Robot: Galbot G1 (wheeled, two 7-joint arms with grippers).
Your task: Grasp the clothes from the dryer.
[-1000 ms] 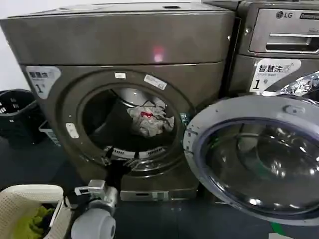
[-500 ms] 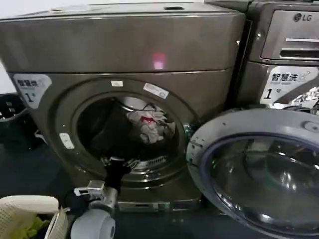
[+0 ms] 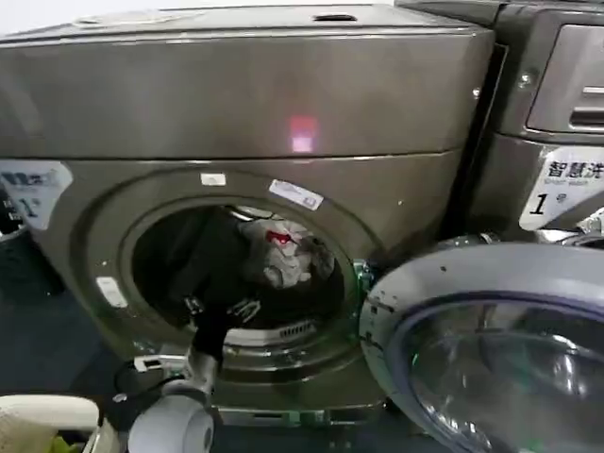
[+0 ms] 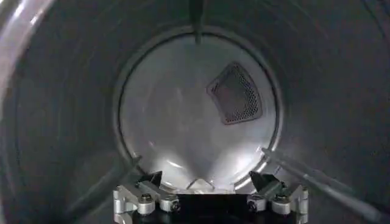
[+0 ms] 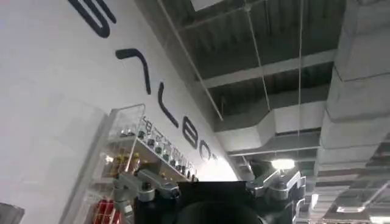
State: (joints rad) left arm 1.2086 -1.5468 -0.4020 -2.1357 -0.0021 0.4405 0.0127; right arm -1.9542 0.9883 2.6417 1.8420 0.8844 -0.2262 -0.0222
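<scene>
The dryer (image 3: pixel 236 113) is standing with its round door (image 3: pixel 491 349) swung fully open to the robot's right, which is leaving the porthole free for an arm to enter. Inside the drum (image 4: pixel 55 109), the clothes (image 3: pixel 283 253) are lying as a small pale bundle with a red mark, resting against the rear right part of the drum, well behind the porthole rim. The left gripper (image 3: pixel 222 310) is reaching in over the lower lip of the porthole, low and to the left of the bundle and apart from it; its wrist camera is facing the bare back wall (image 4: pixel 195 115), so it probably needs to turn rightward. Its jaws are spread wide and holding nothing, ready to close on fabric. The right gripper (image 5: pixel 210 185) is idling, aimed up at the ceiling, likewise wide and empty.
</scene>
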